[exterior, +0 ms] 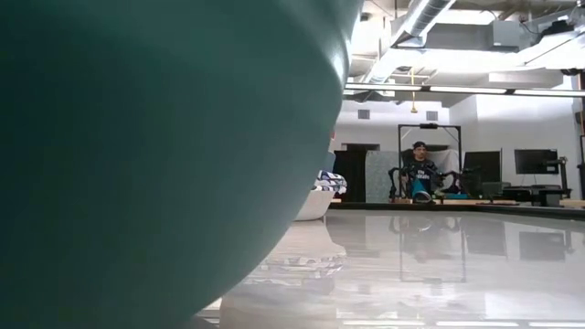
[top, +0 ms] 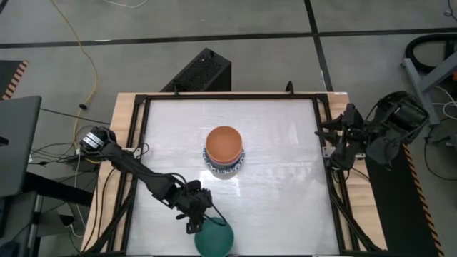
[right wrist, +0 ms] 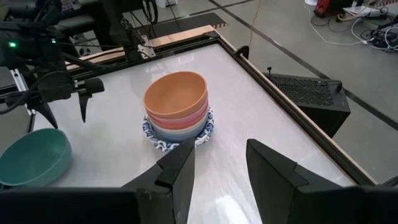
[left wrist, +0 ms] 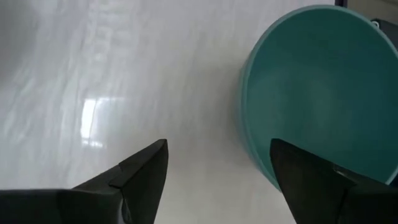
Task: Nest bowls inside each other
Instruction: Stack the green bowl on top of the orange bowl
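Observation:
A stack of nested bowls [top: 225, 151] stands mid-table, with an orange bowl [right wrist: 175, 93] on top, pink and pale ones under it, and a blue-patterned bowl [right wrist: 163, 142] at the bottom on the table. A dark green bowl [top: 214, 241] sits alone, upright, at the table's near edge. My left gripper [left wrist: 219, 144] is open over that bowl's far-left rim [left wrist: 249, 93]. One finger [left wrist: 305, 180] is above the bowl's inside and the other [left wrist: 140, 174] is outside it. The right wrist view shows them just above the rim. My right gripper [right wrist: 221, 149] hangs open and empty by the table's right edge.
Bare white tabletop [top: 278, 207] lies between the green bowl and the stack. A black frame rail [top: 332, 193] rims the table. In the low view the green bowl [exterior: 137, 137] fills the left. A person [exterior: 420, 174] sits in the room beyond the far edge.

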Available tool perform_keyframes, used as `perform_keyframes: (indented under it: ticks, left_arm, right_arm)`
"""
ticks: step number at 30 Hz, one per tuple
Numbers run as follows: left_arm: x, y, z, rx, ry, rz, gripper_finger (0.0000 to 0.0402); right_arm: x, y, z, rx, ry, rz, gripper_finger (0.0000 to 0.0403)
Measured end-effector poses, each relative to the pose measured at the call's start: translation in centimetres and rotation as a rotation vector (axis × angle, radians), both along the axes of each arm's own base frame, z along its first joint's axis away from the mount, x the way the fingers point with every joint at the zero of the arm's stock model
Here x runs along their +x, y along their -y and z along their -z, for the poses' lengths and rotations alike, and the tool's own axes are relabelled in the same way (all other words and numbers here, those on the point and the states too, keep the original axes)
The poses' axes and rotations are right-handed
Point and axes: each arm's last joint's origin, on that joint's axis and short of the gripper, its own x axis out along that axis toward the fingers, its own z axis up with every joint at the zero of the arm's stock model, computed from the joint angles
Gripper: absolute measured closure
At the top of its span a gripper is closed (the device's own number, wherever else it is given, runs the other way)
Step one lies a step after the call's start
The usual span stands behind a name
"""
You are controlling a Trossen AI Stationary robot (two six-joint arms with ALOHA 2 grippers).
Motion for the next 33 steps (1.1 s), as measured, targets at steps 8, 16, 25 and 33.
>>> perform_keyframes:
  ticks: [8,16,25,33]
  left_arm:
    - [-0.1,0.2,0.0,-0.035,-0.01,-0.056,0.013]
    - [0.2,1.0,1.8,-0.001,-0.05,-0.054,0.0132]
    - [0.9,1.6,4.3,-0.05,-0.157,0.0,0.0133]
    - [1.0,1.4,4.3,-0.074,-0.171,0.004,0.0221]
  right_arm:
    - [0.0,0.0,0.0,0.0,0.0,0.0,0.0237]
    - [0.2,-0.2,0.0,-0.004,-0.005,0.0,0.0237]
    - [0.5,-0.6,0.9,-0.031,-0.031,0.0,0.0237]
    - [0.6,-0.7,1.1,-0.039,-0.039,0.0,0.0237]
